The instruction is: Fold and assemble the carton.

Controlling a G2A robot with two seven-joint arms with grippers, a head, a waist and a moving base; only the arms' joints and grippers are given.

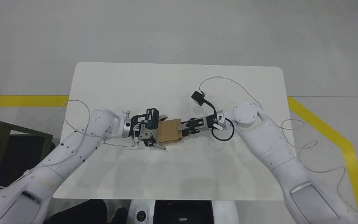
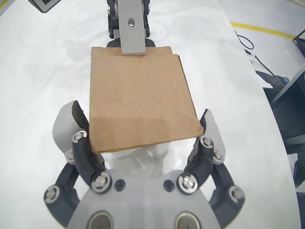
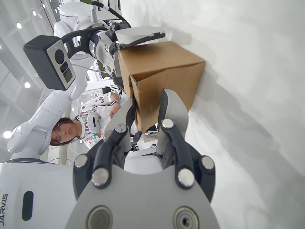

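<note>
Near table [image 1: 224, 84] centre: left gripper [image 1: 149, 133] spread wide, fingers [image 2: 79, 120] pressed on both sides of the brown box-shaped carton [image 1: 168, 132], which is held above the table; right gripper [image 1: 183, 129] nearly closed, pinching carton's opposite end wall.

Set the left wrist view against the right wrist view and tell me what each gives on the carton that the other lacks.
Left wrist view: the carton's flat top panel, with the left gripper's fingers against its two near corners.

Right wrist view: the carton's side walls above the white table, a seam gaping at one end, and the right gripper pinching that end wall, one finger on each side of the cardboard.

Both: the brown carton held from opposite ends by the two grippers.
</note>
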